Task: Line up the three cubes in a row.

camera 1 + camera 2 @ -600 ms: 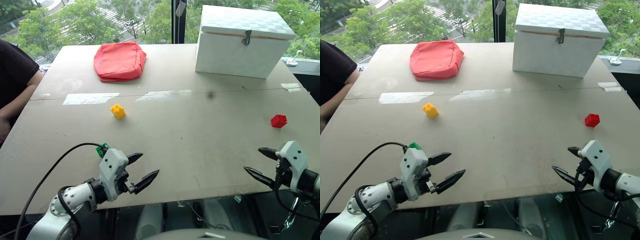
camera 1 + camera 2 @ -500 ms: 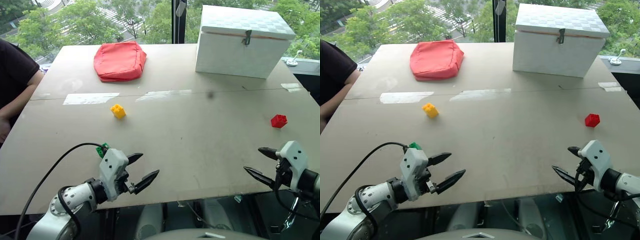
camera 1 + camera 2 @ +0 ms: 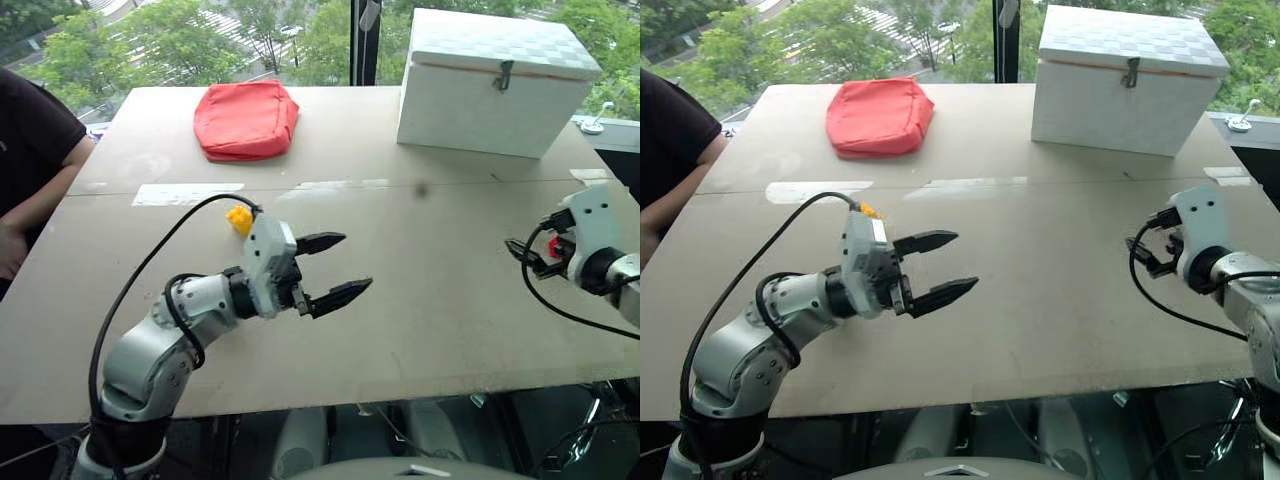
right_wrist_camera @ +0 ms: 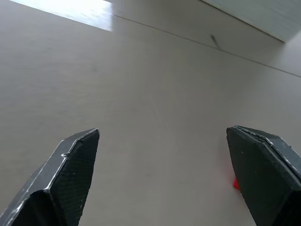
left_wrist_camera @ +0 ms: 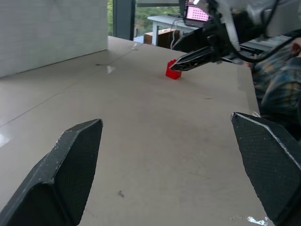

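Here both claws gape empty, the left claw [image 3: 335, 268] screening the yellow cube [image 3: 238, 219].

yellow cube [image 3: 238, 219]: mid-table, partly hidden | red cube [image 5: 173, 70]: upright on table, far right side

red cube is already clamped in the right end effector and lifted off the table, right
Not quite. The red cube sits on the table, not clamped or lifted. The right end effector is close beside it with its jaws open, as the left wrist view shows; in the right wrist view the cube only peeks past one finger, not gripped between them.
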Tool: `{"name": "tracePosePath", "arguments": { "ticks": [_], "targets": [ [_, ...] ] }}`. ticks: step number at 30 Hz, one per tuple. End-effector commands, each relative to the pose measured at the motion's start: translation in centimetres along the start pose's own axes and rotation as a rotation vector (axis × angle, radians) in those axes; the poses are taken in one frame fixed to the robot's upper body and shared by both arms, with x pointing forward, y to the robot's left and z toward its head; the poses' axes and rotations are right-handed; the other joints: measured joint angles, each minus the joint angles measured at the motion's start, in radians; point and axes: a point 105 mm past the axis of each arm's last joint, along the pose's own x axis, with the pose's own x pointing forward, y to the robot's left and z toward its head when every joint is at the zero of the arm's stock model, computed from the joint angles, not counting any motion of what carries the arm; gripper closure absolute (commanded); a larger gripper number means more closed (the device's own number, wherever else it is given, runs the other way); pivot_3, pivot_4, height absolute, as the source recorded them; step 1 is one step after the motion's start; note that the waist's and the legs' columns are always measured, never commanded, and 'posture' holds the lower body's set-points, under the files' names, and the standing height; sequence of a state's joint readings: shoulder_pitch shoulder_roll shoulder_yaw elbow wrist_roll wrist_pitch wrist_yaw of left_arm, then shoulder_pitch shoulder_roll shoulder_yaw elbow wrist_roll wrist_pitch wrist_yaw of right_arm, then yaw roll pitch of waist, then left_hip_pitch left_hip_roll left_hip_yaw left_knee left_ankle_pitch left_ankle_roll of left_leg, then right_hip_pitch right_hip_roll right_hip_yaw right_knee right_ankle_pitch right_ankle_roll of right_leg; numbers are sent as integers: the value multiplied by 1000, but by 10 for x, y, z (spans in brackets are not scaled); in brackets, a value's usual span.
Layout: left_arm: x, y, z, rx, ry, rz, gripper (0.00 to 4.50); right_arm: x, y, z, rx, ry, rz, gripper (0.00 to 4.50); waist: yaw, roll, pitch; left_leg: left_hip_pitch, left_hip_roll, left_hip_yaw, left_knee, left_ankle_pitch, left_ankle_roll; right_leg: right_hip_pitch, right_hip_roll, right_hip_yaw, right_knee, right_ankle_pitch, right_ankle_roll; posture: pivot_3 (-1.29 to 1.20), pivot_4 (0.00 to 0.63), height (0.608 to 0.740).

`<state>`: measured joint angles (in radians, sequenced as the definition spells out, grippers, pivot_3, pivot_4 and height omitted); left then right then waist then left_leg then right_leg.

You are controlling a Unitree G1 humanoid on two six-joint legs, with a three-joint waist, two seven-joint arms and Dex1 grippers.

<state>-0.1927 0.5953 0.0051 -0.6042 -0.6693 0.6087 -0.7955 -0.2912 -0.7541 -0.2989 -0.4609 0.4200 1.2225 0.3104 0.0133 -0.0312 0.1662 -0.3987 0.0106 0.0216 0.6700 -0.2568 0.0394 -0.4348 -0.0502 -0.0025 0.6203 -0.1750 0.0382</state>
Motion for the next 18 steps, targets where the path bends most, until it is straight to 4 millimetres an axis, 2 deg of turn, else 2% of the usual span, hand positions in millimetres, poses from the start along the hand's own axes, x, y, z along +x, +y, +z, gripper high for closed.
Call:
{"name": "tracePosePath", "arguments": {
  "ticks": [1,4,8,18],
  "targets": [
    [14,-9,14,46,-37,-111,32,-4,-34,13,70,37,-129,50,0,1,0,-1,-1,0,0,0,0,0,0,0,0,0,0,0,150,740],
    [24,-10,18,65,-48,-147,32,-1,-48,17,108,85,-182,50,-2,1,0,-1,-1,0,0,0,0,0,0,0,0,0,0,0,150,740],
    [32,-12,21,72,-64,-176,32,7,-60,4,155,201,-228,50,-2,1,0,-1,-1,1,0,0,0,0,1,0,0,0,1,0,150,740],
    [33,-17,21,77,-65,-227,32,32,-57,-9,285,269,-187,50,-8,1,1,-1,0,1,0,0,1,0,1,0,0,-1,3,0,150,740]
  ]
}}
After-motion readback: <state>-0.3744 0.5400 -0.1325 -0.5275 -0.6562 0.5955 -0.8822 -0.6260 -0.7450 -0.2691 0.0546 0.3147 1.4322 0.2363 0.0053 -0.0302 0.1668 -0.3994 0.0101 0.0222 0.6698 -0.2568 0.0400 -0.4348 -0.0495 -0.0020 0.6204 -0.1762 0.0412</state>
